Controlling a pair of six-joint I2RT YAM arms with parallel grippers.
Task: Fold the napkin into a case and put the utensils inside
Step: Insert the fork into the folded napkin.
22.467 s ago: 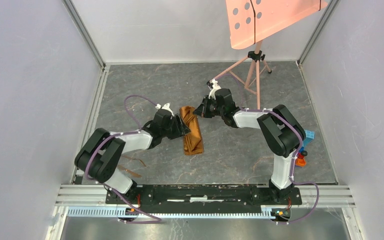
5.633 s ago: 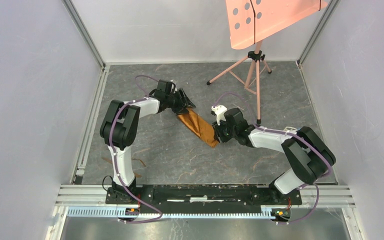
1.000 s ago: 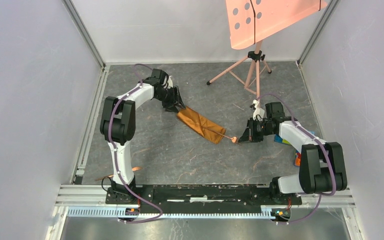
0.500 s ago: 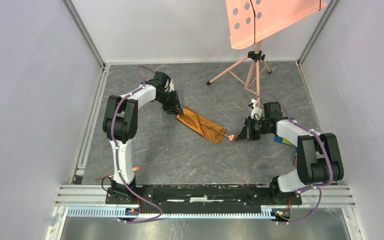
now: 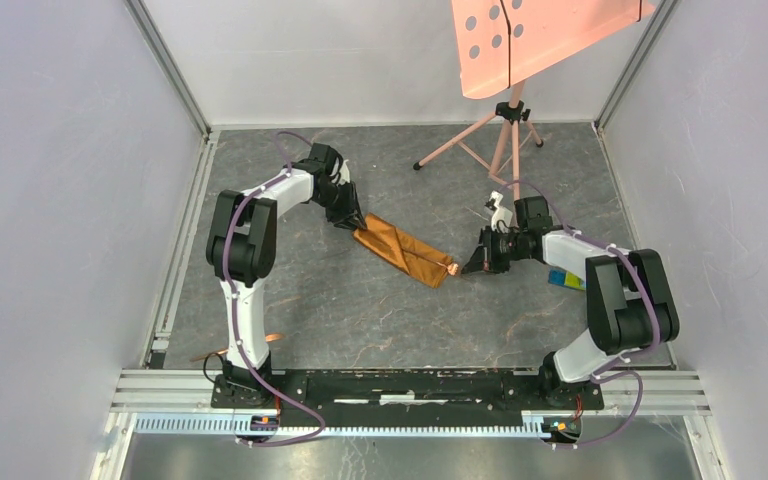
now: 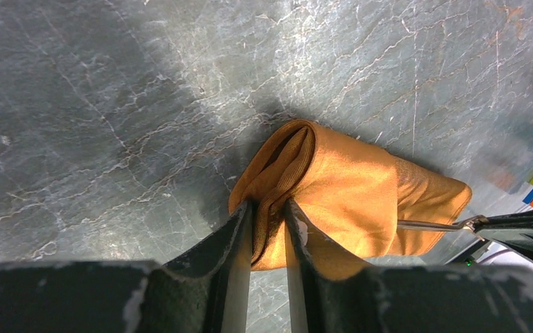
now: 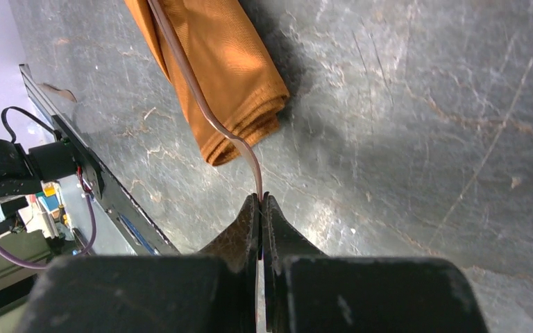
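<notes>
The left gripper is pinching one end of the narrow, folded orange-brown cloth case, jaws nearly together — the right gripper is clamping a slender copper-brown metal utensil lying over the case's other end. The case is lying mid-table on grey marbled tabletop, white walls enclosing it.

Overhead camera looks down; both close wrist cameras share the napkin.

**Grey marbled counter in a pale booth**

A dark grey, white-veined stone-look counter sits between plain pale grey walls with aluminium corner rails. At the back right, a salmon-pink perforated panel stands on a pink tripod. The light is even.
</notes>
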